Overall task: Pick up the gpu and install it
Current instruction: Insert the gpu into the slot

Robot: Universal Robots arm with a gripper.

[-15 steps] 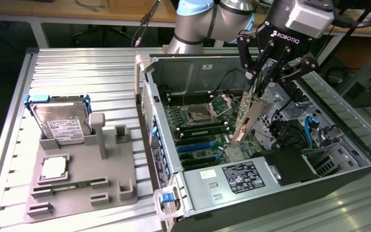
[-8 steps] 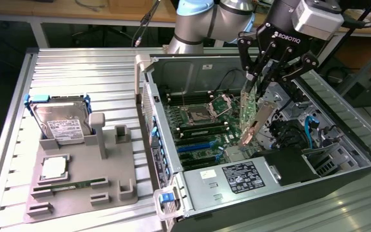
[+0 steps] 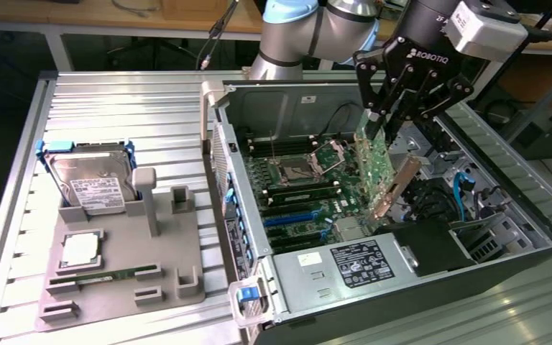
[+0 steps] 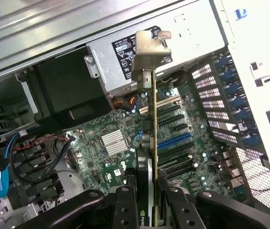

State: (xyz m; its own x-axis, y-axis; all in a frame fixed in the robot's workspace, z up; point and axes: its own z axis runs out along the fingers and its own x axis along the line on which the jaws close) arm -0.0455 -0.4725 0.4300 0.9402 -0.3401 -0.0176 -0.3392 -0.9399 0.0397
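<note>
My gripper [image 3: 388, 123] is shut on the gpu [image 3: 379, 162], a thin green card with a tan-silver bracket [image 3: 396, 188] at its lower end. The card hangs on edge, tilted, inside the open computer case [image 3: 221, 154], above the motherboard [image 3: 300, 180]. In the wrist view the gpu [image 4: 144, 167] shows edge-on between my fingers [image 4: 125, 205], and its bracket [image 4: 150, 47] points toward the power supply [image 4: 120, 52]. The blue and black expansion slots [image 4: 173, 140] lie just beside the card's edge. I cannot tell whether the card touches a slot.
A silver hard drive [image 3: 89, 180] with blue rails stands in a grey fixture [image 3: 113, 287] on the exterior view's left, with a processor chip [image 3: 80, 248] and a green memory stick [image 3: 103, 277]. Cables [image 3: 463, 190] and a black shroud [image 3: 430, 248] crowd the case's right side.
</note>
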